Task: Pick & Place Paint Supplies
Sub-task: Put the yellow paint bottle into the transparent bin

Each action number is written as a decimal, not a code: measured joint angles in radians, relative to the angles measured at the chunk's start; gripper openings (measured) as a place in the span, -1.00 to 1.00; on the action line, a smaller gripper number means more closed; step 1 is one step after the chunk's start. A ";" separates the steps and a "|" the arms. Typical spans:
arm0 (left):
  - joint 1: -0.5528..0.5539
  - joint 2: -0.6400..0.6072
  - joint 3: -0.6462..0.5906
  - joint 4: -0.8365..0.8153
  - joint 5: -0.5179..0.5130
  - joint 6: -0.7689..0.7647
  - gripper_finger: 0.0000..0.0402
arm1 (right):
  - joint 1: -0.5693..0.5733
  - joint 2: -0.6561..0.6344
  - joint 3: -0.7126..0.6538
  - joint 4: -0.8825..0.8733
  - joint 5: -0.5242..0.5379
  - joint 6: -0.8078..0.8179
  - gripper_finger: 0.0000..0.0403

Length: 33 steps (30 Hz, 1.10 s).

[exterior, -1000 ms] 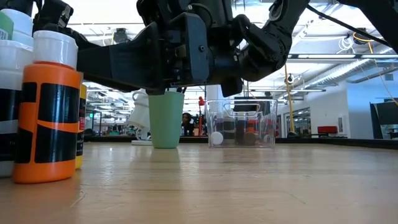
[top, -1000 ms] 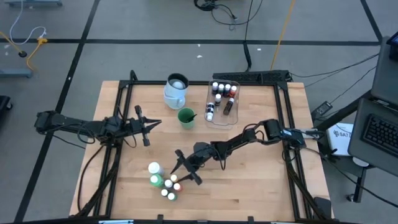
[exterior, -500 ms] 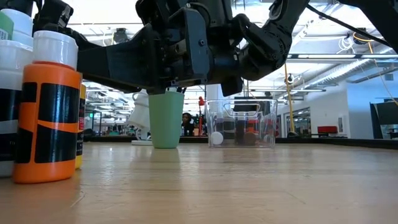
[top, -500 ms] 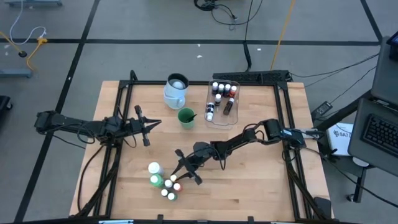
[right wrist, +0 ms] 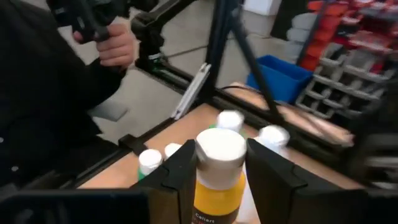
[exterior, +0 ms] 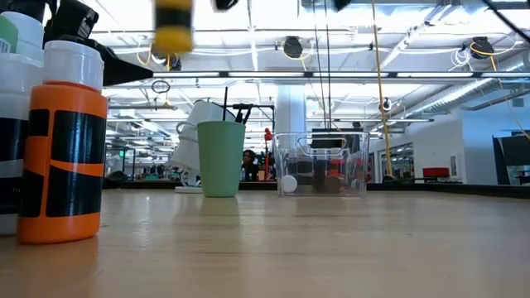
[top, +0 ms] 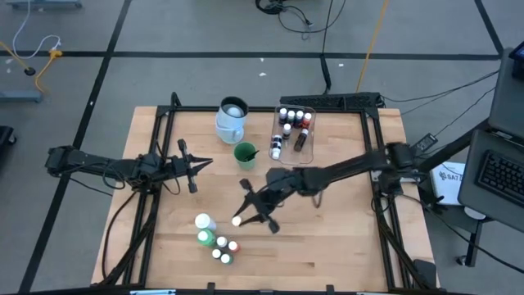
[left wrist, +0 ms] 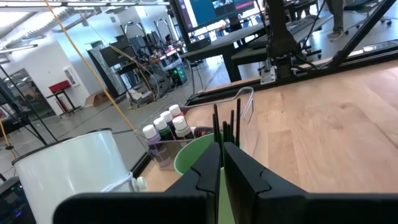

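The right gripper [right wrist: 217, 171] was clamped on a small yellow paint bottle [right wrist: 217, 180] with a white cap, one dark finger pressed on each side of it. In the high view that gripper [top: 246, 215] hung over the middle of the wooden table [top: 344, 238], with the bottle's white cap [top: 237, 220] showing at its tip. In the low view the yellow bottle [exterior: 173, 25] appeared near the top of the picture, well clear of the tabletop.

Just beside it, toward the front edge, stood the remaining cluster of paint bottles [top: 214, 240]: one larger white-capped bottle [top: 202, 221] and several tiny ones with white tops. The low view showed an orange-and-black bottle [exterior: 65, 157] from that group standing upright.

Farther back stood a green cup [top: 245, 154] holding thin dark brushes [left wrist: 225, 127], a pale-blue jug [top: 232, 120] beside it, and a clear plastic tub [top: 293, 136] already containing several small bottles.

The left gripper [top: 201, 162] waited at the table's left side, its fingers [left wrist: 245, 171] pressed together and holding nothing, pointing toward the green cup.

A person's hand [right wrist: 115, 46] showed in the room beyond the table.
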<state>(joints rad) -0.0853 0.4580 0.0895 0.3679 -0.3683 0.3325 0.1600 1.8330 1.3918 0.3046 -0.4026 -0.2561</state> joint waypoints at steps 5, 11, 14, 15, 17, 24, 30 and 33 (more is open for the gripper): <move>0.000 0.000 0.000 0.000 0.000 0.001 -0.87 | -0.014 -0.186 0.000 -0.183 0.091 -0.006 -0.45; 0.000 0.000 0.000 0.001 0.000 0.000 -0.87 | -0.087 -0.362 0.000 -0.324 0.193 0.026 -0.44; 0.000 0.000 0.000 0.002 0.000 0.000 -0.87 | -0.135 -0.423 0.000 -0.409 0.299 -0.001 -0.44; 0.000 0.000 0.000 0.002 0.000 0.000 -0.87 | -0.152 -0.439 0.000 -0.443 0.340 -0.011 -0.45; 0.000 0.000 0.000 0.002 0.000 0.000 -0.87 | -0.188 -0.462 -0.006 -0.489 0.436 -0.023 -0.45; 0.000 0.000 0.000 0.002 0.000 0.000 -0.87 | -0.362 -0.517 -0.225 -0.373 0.377 -0.015 -0.45; 0.000 0.000 0.000 0.002 0.000 0.001 -0.87 | -0.477 -0.571 -0.534 0.022 0.379 -0.030 -0.44; 0.000 0.000 0.000 0.002 0.000 0.005 -0.87 | -0.526 -0.610 -0.657 0.185 0.406 -0.003 -0.44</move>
<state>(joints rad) -0.0853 0.4580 0.0895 0.3702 -0.3683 0.3371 -0.3658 1.2230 0.7347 0.4898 0.0034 -0.2595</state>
